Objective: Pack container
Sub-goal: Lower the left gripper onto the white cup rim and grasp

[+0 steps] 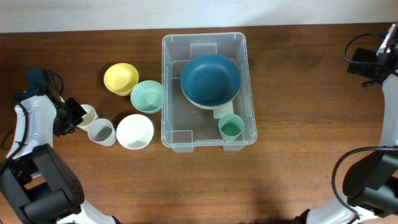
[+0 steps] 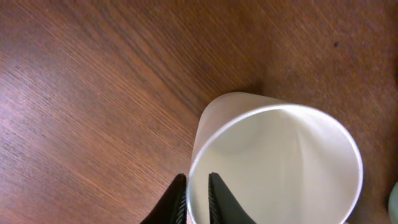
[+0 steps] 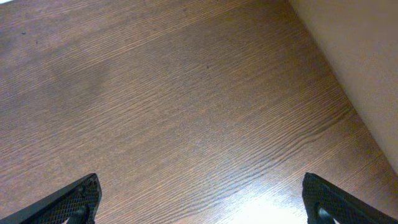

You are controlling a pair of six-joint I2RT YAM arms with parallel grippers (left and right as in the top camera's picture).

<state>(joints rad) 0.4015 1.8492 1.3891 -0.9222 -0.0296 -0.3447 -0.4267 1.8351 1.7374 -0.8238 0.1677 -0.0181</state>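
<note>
Container (image 1: pixel 165 93) (1 blue bowl (image 1: pixel 210 78), 1 green cup (image 1: pixel 231 127) inside) sits well right of the left gripper (image 2: pixel 198 186), part open around the rim of a cream cup (image 2: pixel 280 162); right gripper (image 3: pixel 200 183) gapes, container far leftward.

Dark wood-grain table (image 1: pixel 298 174), pale wall (image 3: pixel 367 56) along its far edge

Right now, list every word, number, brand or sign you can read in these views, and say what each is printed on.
None: no text can be read in any view.
The container has pale patches on its floor, but no lettering can be made out from overhead.
The cup in the left wrist view is plain, and so is the table.
</note>
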